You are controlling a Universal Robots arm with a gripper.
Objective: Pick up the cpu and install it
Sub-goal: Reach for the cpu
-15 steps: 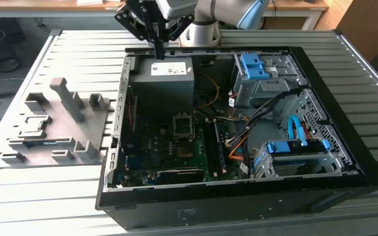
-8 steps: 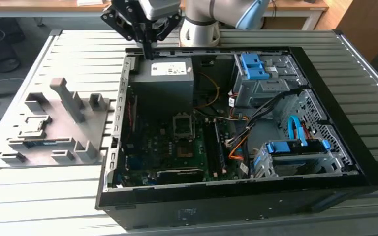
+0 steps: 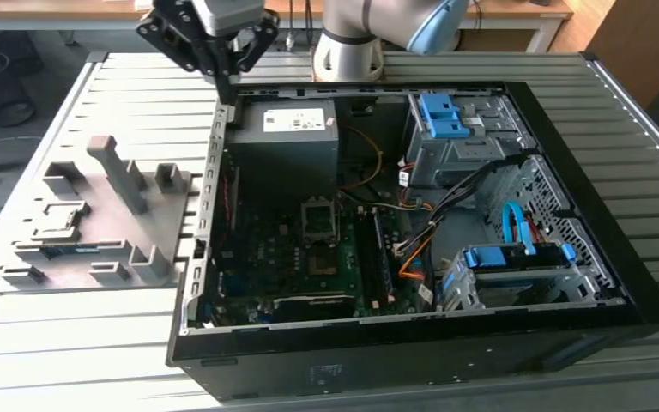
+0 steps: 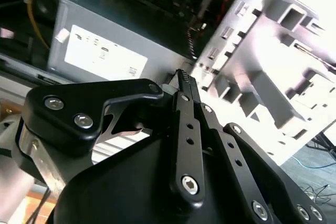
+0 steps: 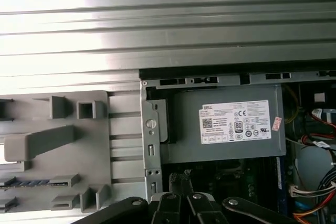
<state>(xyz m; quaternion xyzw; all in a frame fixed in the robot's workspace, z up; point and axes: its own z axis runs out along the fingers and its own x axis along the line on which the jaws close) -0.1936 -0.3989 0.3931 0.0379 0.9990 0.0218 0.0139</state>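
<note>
Position of the claw: high over the far rim of the open computer case, at the corner toward the exterior view's left, hanging from the robot arm. Fingers pressed together in both wrist views, tips meeting, nothing pinched between them. Nearest thing to the tips: power supply box, grey with a white label, tucked into that same corner of the case.

As for the cpu: hard to make out, most likely the pale flat square lying in a pocket of the grey holder, outside the case on the exterior view's left, well apart from the claw and untouched. Cannot tell more about it than that. Near it in the same holder, a little closer to the exterior camera, long narrow blue-green memory stick seated in a slot. Tall slanted post and several short blocks rising from the holder's base.

Dark square socket with metal frame on the motherboard in the middle of the case, just on the near side of the power supply box in the exterior view. Blue drive brackets along the case's side toward the exterior view's right, cable bundles between them and the motherboard. Case and holder both resting on the slatted metal counter, holder just beside the case wall.
</note>
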